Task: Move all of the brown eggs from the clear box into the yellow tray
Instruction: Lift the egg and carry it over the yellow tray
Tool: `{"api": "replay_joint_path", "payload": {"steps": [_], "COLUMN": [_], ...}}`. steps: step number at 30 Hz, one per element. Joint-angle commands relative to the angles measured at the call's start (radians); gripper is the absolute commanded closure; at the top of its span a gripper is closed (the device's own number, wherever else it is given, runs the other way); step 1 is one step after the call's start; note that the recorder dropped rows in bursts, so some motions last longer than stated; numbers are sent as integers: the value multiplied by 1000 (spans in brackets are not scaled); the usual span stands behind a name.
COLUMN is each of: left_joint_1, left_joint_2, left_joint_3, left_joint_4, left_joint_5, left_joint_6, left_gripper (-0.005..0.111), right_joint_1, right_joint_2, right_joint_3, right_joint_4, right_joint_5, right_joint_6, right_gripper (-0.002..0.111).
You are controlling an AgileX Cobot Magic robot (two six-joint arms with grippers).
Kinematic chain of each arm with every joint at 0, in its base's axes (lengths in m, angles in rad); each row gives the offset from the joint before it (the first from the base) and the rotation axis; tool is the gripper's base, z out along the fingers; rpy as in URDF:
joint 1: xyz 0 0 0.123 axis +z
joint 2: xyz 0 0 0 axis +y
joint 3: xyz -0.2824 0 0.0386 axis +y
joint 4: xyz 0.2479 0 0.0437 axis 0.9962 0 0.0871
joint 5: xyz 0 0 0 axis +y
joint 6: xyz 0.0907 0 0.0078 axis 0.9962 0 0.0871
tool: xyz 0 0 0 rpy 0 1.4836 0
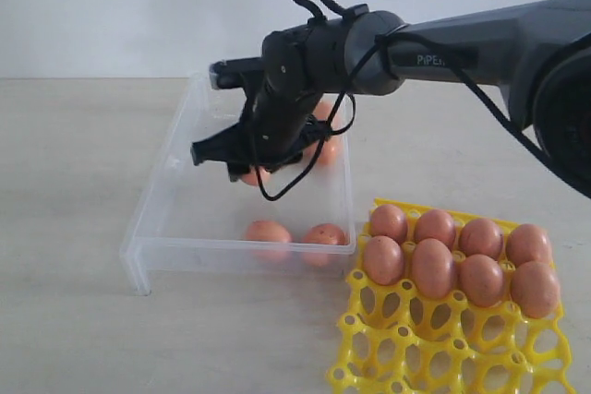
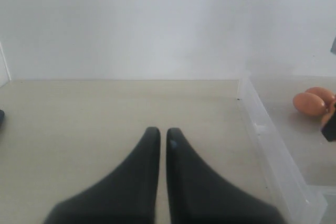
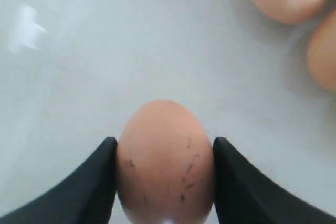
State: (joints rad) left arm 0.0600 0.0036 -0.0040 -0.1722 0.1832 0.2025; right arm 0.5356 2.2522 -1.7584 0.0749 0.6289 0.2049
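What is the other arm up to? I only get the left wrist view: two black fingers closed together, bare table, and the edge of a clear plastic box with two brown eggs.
Observer: The right hand is down inside that shallow clear plastic box, its fingers against both sides of a speckled orange-brown egg.
Operator: Where will that egg go?
Observer: Probably a bright yellow lattice egg tray beside the box, outside your view.
Operator: Anything in it already?
Observer: Eight brown eggs fill its two far rows; the nearer cups are empty.
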Motion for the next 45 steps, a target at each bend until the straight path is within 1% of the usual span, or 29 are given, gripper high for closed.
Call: {"api": "replay_joint_path", "payload": {"steps": [1, 4, 6, 9, 12, 15, 21, 25, 28, 31, 34, 35, 38, 42, 45], "left_joint_1": [-1, -1, -1, -1, -1, -1, -1, -1, -1, -1, -1, -1, -1, -1, -1], "left_joint_2": [-4, -4, -4, -4, -4, -4, -4, -4, -4, -4, -4, -4, -4, -4, -4], "left_joint_3": [4, 4, 4, 4, 4, 4, 4, 4, 4, 4, 4, 4, 4, 4, 4], "left_joint_4": [2, 2, 2, 2, 2, 2, 2, 2, 2, 2, 2, 2, 2, 2, 2], "left_joint_5": [-4, -4, -4, -4, -4, -4, -4, -4, -4, -4, -4, -4, -4, -4, -4], "left_joint_6": [0, 0, 0, 0, 0, 0, 0, 0, 0, 0, 0, 0, 0, 0, 0], "left_gripper": [103, 103, 103, 103, 103, 103, 103, 103, 103, 103, 103, 103, 103, 103, 103], "right_joint_1": [63, 114, 142, 173, 184, 181, 169, 161, 161, 161, 161, 161, 161, 161, 161], "right_joint_2": [-71, -108, -152, -236, -355, -476, -749, -888, -942, -953, -953, -953, -953, -953, -953], "right_joint_3": [2, 39, 118, 286, 468, 647, 990, 1162, 1253, 1318, 1359, 1369, 1405, 1415, 1415], "right_joint_4": [19, 11, -12, -47, -39, -27, 49, 93, 93, 93, 91, 91, 91, 95, 100], "right_joint_5": [-117, -197, -302, -470, -610, -697, -793, -799, -699, -565, -533, -550, -697, -889, -992], "right_joint_6": [1, 0, -1, 2, 2, 4, -14, -55, -167, -217, -222, -226, -241, -239, -237], "right_gripper": [108, 108, 108, 108, 108, 108, 108, 108, 108, 108, 108, 108, 108, 108, 108]}}
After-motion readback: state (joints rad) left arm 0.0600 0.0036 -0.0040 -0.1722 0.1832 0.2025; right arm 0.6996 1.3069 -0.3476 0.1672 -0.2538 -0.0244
